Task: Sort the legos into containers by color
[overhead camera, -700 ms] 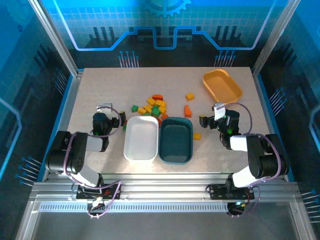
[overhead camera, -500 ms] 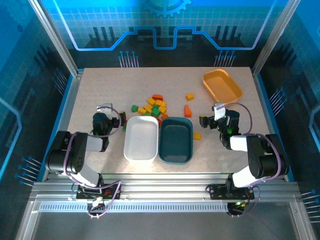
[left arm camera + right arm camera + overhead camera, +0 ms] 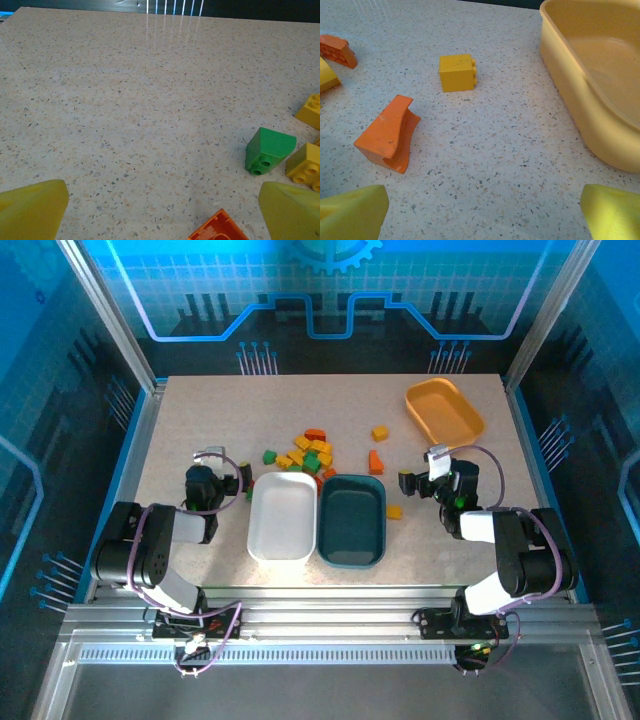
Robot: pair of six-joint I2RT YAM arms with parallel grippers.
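Table [image 3: 200, 420]: speckled beige top.
Containers: white tray [image 3: 282, 517] and dark teal tray [image 3: 352, 520] side by side toward the table's 6 o'clock; yellow-orange tray [image 3: 444, 410] toward 2 o'clock.
Left gripper [image 3: 160, 212]: at the white tray's 10 o'clock, fingers apart over the table.
Right gripper [image 3: 482, 212]: at the teal tray's 2 o'clock, fingers apart.
Legos [image 3: 310, 452]: loose heap at the white tray's 12 o'clock; orange wedge [image 3: 387, 134] and yellow cube [image 3: 457, 73] lie apart at the teal tray's 12 to 1 o'clock.

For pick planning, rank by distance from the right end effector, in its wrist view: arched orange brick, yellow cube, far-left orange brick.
From the right end effector:
1. Arched orange brick, front left.
2. Yellow cube, farther back, left of centre.
3. Far-left orange brick, at the left edge.
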